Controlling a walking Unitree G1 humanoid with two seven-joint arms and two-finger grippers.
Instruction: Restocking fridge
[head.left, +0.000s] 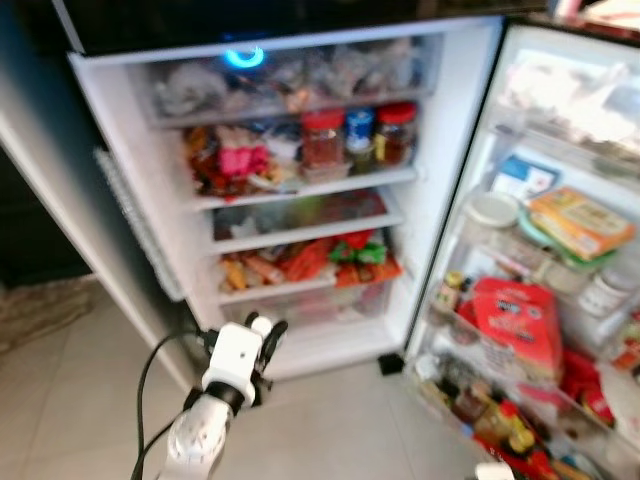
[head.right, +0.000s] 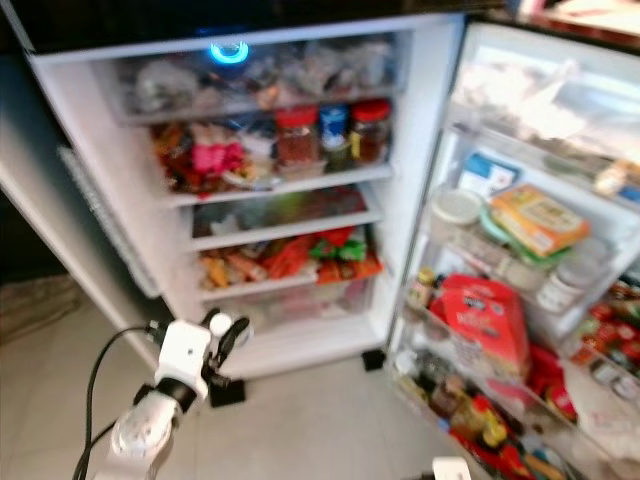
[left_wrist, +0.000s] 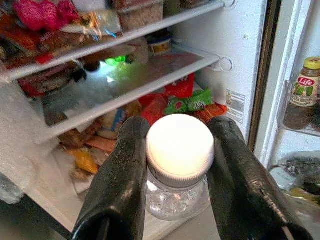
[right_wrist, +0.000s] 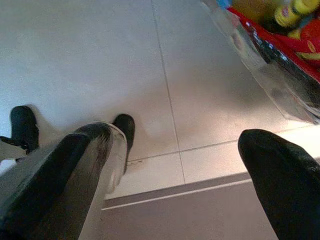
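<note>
Closest to us, our left tool (left_wrist: 175, 165) pinches a small clear glass jar with a white screw cap (left_wrist: 179, 150); one black finger (left_wrist: 120, 175) presses each side of the cap. In the head views the jar (head.left: 260, 322) sits at the end of our raised silver left arm (head.left: 200, 430), low in front of the open white fridge (head.left: 455, 150), level with its bottom ledge.

Our right tool (right_wrist: 175, 170) hangs over the pale tiled floor (right_wrist: 100, 60) with its two fingers spread wide and nothing between them.

Just beyond the jar, the lowest shelf carries red, orange and green snack packets (head.left: 330, 258). Above it lies a shelf with a glass plate (head.left: 300, 215), holding flat dark items we cannot make out. Higher up stand three jars with red and blue lids (head.left: 358, 135) beside a pink packet (head.left: 238, 160). The top drawer (head.left: 290, 80) holds blurred bags under a blue ring light (head.left: 244, 56).

To our right, the open door's racks (head.left: 530, 300) hold a red carton (head.left: 518, 320), a yellow-orange box (head.left: 580, 220), and bottles lower down.
</note>
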